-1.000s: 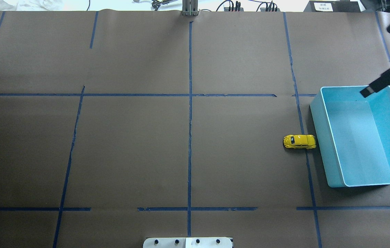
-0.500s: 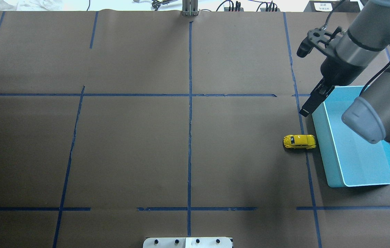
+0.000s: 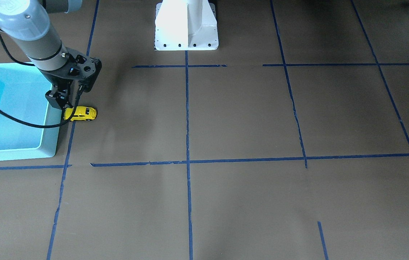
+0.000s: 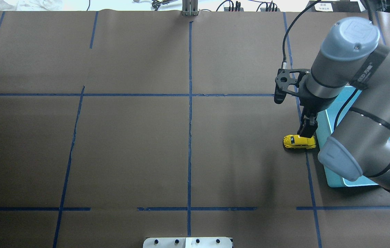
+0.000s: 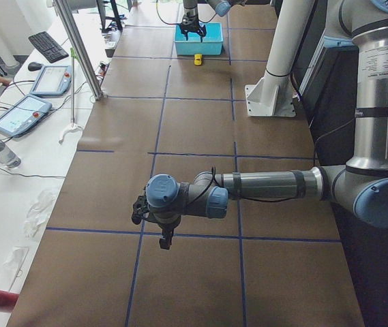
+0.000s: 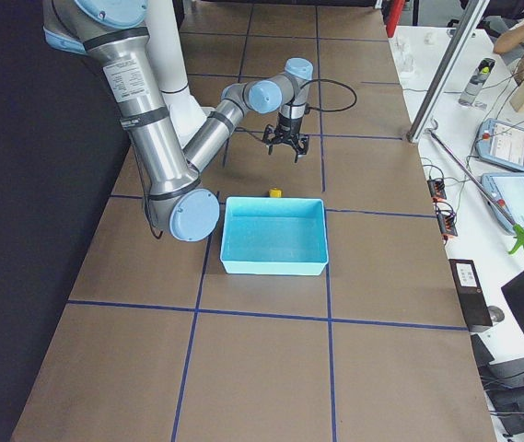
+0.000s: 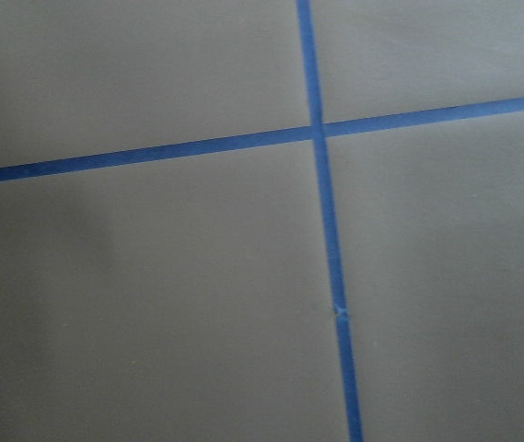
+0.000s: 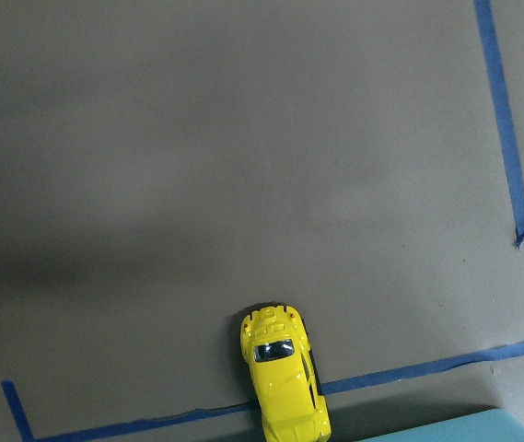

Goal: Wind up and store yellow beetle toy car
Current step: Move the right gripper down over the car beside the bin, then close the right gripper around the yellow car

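Observation:
The yellow beetle toy car (image 4: 299, 141) stands on the brown paper just left of the turquoise bin (image 4: 335, 178). It also shows in the front view (image 3: 80, 113) and low in the right wrist view (image 8: 283, 373), on a blue tape line. My right gripper (image 4: 307, 132) hangs well above the car's bin-side end; in the front view (image 3: 61, 103) its fingers are spread and hold nothing. My left gripper (image 5: 165, 240) shows only in the exterior left view, high over bare paper far from the car. I cannot tell if it is open or shut.
The turquoise bin (image 3: 50, 144) holds nothing and lies partly under my right arm. Blue tape lines (image 4: 189, 137) cross the brown table cover. The white robot base (image 3: 186, 25) stands at the table's robot side. The left wrist view shows only paper and tape.
My right arm has swung in from the far right, across the bin, and come down so the gripper hangs well above the car. The car and bin have not moved.

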You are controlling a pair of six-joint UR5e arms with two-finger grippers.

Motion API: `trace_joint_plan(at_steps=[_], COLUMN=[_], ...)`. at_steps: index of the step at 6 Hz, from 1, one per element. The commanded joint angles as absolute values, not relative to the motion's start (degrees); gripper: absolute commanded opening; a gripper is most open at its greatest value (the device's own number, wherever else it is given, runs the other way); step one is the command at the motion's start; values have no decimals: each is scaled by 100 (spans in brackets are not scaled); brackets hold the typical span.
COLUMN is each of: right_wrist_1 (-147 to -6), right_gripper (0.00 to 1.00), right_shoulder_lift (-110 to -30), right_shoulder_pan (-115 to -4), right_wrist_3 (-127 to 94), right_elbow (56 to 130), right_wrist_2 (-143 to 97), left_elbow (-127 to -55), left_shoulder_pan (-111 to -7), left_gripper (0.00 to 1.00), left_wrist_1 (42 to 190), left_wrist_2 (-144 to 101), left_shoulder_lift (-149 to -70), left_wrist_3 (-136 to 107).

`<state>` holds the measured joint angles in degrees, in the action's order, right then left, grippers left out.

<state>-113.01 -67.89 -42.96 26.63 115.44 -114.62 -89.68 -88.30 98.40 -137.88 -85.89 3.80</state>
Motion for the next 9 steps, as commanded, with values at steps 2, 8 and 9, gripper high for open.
trace_joint_plan(at_steps=[2,8,9], right_wrist_1=[-11241,-10151,-10160], right_gripper=[99,100,100], right_shoulder_lift=[-7206,-7357,-7356], right_shoulder_pan=[-3605,-3322,-3322], right_wrist_3=[3067,3462,3472], right_elbow=[11523,10679,10679], right_wrist_2=[-10355,-10116,-10125], left_elbow=[-9331,-9114,-9158], left_shoulder_pan=[-8833,-9167,-9176], left_gripper=[100,100,100], left_wrist_1=[9162,8842,8833], left_wrist_2=[-13816,-13623,-13614], left_shoulder_lift=[-8613,-9000,-9017], left_wrist_3=[578,1134,1108])
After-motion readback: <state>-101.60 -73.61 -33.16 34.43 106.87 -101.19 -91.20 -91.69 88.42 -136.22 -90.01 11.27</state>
